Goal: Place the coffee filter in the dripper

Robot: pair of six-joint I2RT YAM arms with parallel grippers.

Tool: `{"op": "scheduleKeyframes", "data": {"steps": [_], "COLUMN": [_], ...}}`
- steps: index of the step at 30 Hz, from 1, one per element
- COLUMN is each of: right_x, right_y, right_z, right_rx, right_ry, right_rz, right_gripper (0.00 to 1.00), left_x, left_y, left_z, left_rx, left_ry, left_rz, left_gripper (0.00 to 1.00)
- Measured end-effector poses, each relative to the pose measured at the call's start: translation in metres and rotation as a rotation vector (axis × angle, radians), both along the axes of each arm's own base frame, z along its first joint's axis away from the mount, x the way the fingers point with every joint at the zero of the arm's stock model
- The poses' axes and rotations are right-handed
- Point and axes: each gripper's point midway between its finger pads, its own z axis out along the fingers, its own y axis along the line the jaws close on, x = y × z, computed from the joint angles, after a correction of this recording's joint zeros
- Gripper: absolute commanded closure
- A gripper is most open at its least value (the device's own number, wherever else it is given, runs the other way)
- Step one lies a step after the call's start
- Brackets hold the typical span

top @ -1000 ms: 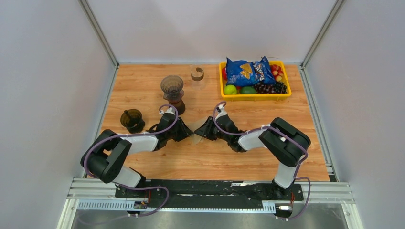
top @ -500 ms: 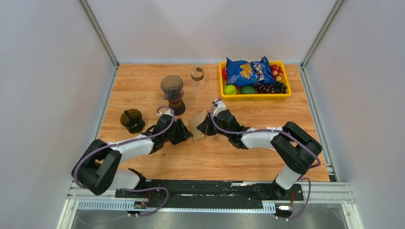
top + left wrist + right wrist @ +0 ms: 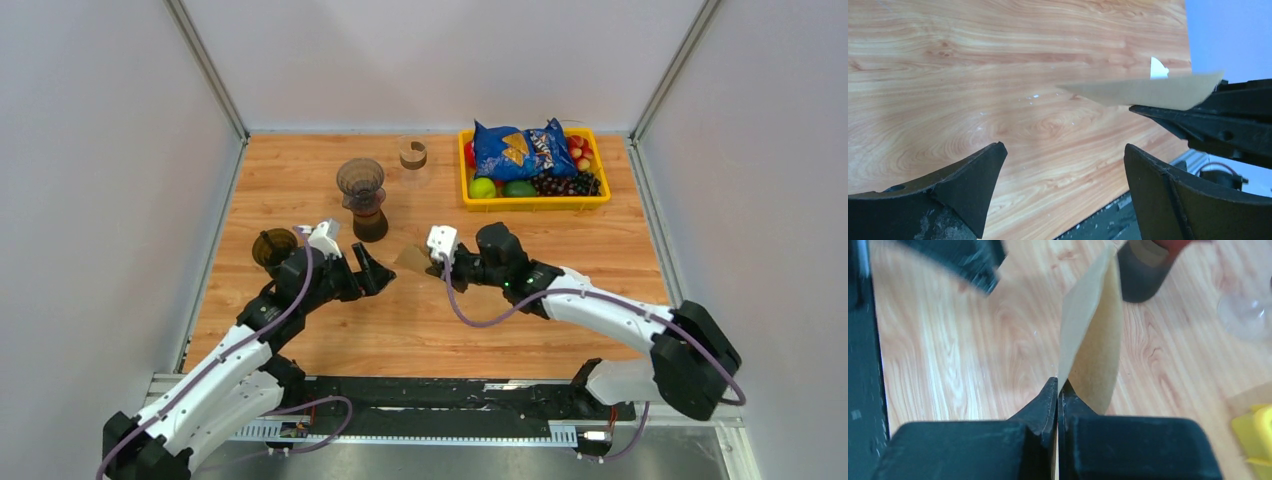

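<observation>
Carrying step: the right gripper pinches the coffee filter tight; the left gripper gapes wide, empty; next, centre it over the dripper.

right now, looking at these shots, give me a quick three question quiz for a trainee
1. True or false: the left gripper is holding the filter.
2. Relative to the dripper, the filter is: A inside it; B outside it, pinched in the right gripper; C lying flat beneath it.
3. Fill in: the chip bag lies in a ____ basket.
Key: 1 false, it is open and empty; 2 B; 3 yellow.
</observation>
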Motion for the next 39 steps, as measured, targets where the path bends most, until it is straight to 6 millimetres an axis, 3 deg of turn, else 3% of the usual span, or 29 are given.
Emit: {"op": "scheduleKeyframes", "data": {"steps": [3,6,10,14,20,23,27,31,39], "right_x": [-0.022,-0.038,-0.053,-0.058,-0.061,-0.062,-0.065,-0.067,-0.066], "right_y": [-0.013,-0.024,-0.037,-0.039,-0.022,-0.017,-0.019,-0.025,-0.023], "right_z": [0.004,-0.007,-0.031,-0.031,-0.014,-0.017,-0.029,-0.033,-0.027], "right_rx": [-0.086,-0.205,-0.365,-0.461,-0.513,-0.554,-0.620,-0.657,-0.660], "right_ry": [-0.193,-0.313,-0.358,-0.427,-0.543,-0.558,-0.546,-0.539,-0.562], "right_rz": [0.181,0.329,0.488,0.594,0.701,0.723,0.744,0.756,0.753], "right_gripper": [1.00,1.00,1.00,1.00,1.00,1.00,1.00,1.00,1.00], "left_x": [-0.010,-0.022,-0.034,-0.040,-0.045,-0.051,-0.058,-0.060,-0.062], "left_y": [0.001,-0.004,-0.013,-0.024,-0.044,-0.055,-0.069,-0.073,-0.079], "left_z": [0.015,0.029,0.038,0.040,0.026,0.024,0.029,0.022,0.002], "left_rx": [0.005,-0.004,-0.021,-0.033,-0.050,-0.072,-0.097,-0.084,-0.011], "left_ry": [-0.033,-0.052,-0.057,-0.034,0.043,0.058,0.032,0.051,0.073], "left_rz": [-0.048,-0.125,-0.220,-0.307,-0.420,-0.483,-0.555,-0.568,-0.573], "left_gripper": [0.00,0.00,0.00,0.00,0.00,0.00,0.00,0.00,0.00]}}
